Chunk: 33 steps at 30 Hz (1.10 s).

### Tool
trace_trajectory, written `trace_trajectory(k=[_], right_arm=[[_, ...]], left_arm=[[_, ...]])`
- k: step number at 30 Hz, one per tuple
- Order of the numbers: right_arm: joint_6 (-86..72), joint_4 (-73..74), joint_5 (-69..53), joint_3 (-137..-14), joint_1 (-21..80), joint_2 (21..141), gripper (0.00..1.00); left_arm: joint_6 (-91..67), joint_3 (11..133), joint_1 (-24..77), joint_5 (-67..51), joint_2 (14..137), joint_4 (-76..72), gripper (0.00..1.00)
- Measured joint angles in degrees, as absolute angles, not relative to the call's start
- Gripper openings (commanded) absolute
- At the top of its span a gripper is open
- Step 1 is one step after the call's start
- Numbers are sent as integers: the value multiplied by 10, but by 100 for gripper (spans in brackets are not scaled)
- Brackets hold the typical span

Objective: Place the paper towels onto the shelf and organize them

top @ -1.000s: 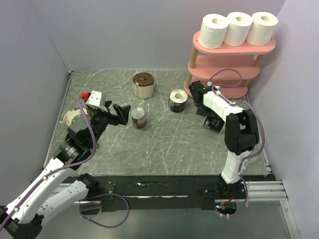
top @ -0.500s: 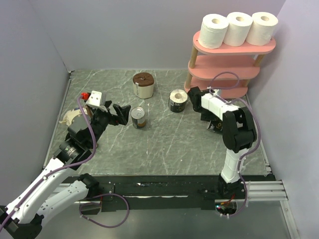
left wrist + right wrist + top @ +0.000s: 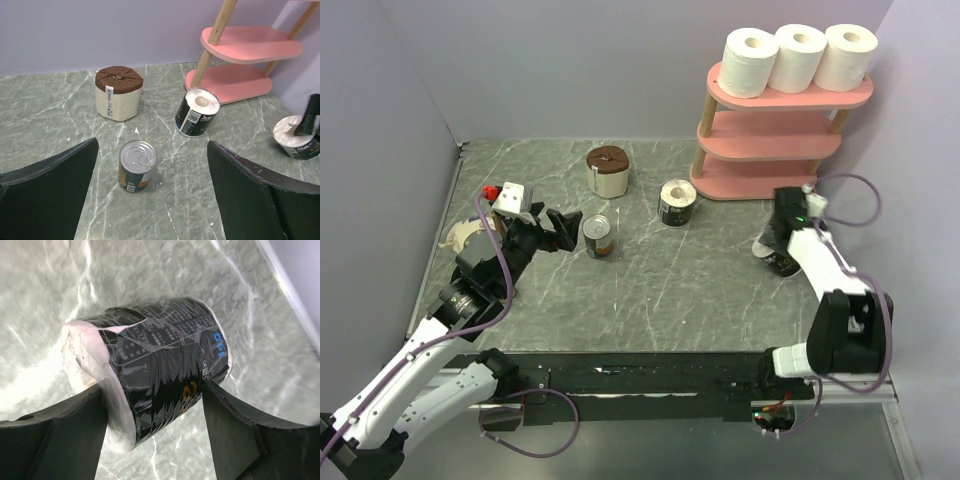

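Top external view: three white paper towels [image 3: 799, 57] stand in a row on the top board of the shelf [image 3: 770, 148]. Outstanding on the desk [image 3: 650, 290]: a cream roll [image 3: 608, 172], a black-printed roll [image 3: 677, 203], and a second black-printed roll [image 3: 160, 340] near the shelf foot. The right gripper [image 3: 154, 390] has its jaws either side of that second roll; firm clamping cannot be confirmed. The left gripper [image 3: 152, 144], jaws wide apart, hovers before the can [image 3: 137, 166]. Assessment: roughly half complete.
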State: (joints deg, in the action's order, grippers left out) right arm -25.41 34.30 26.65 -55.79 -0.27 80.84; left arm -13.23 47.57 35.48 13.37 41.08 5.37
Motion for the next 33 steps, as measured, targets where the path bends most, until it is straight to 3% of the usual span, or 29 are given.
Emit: trace_trajectory(k=[7, 13, 16, 22, 33], right_arm=[[-245, 220, 69, -450, -138, 705, 72], [-261, 156, -109, -422, -145, 717, 72], [-272, 136, -175, -411, -144, 731, 81], [-276, 129, -206, -413, -144, 739, 83], [-272, 162, -170, -436, -144, 739, 73]], left_arm=[[-133, 476, 355, 133, 411, 54, 96], [-132, 476, 355, 134, 415, 54, 96], [-132, 476, 355, 134, 415, 54, 96], [-132, 476, 355, 134, 415, 54, 96], [-132, 476, 355, 133, 415, 54, 96]])
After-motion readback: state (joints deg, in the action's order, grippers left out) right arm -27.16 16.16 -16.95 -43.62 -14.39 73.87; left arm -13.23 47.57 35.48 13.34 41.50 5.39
